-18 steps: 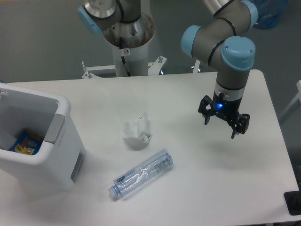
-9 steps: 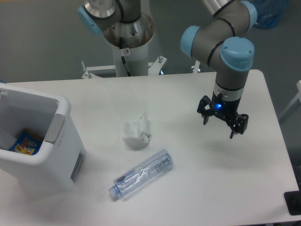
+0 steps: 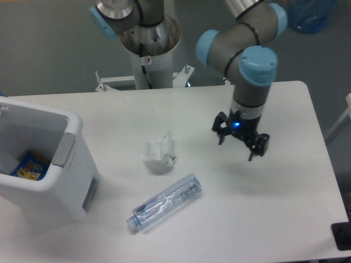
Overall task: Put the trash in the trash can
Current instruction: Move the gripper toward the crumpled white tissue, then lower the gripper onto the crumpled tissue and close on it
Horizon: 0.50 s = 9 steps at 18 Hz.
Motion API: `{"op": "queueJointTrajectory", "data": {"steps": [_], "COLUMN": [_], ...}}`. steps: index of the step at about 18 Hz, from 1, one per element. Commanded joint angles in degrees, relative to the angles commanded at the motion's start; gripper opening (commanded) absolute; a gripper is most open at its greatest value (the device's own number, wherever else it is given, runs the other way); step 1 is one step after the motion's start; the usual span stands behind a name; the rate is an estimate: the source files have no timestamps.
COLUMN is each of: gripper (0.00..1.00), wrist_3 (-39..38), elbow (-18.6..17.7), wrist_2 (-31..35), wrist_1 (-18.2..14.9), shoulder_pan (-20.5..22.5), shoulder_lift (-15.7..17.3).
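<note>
White paper wad lies near the table's centre; the clear bottle rests on its side just beside it, toward the front edge. Neither is in the trash can, which stands at the left edge with some coloured packaging already inside. The gripper hovers right of centre, fingers spread and empty, well apart from both items. Recommended: travel toward the wad, centre over it, descend vertically and close across its bulk; the bottle appears crushed, though the view is too coarse to confirm. Table surface is plain white. Grey floor and the arm's pedestal stand beyond the rear edge.
</note>
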Motion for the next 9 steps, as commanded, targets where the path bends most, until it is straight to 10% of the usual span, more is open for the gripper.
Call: {"op": "queueJointTrajectory", "data": {"steps": [9], "gripper": [1.00], "wrist_3": [-4.42], "elbow": [-7.82], "wrist_2": [0.17], "wrist_1": [0.53], "shoulder_pan": [-5.63], "shoulder_lift": [0.70]}}
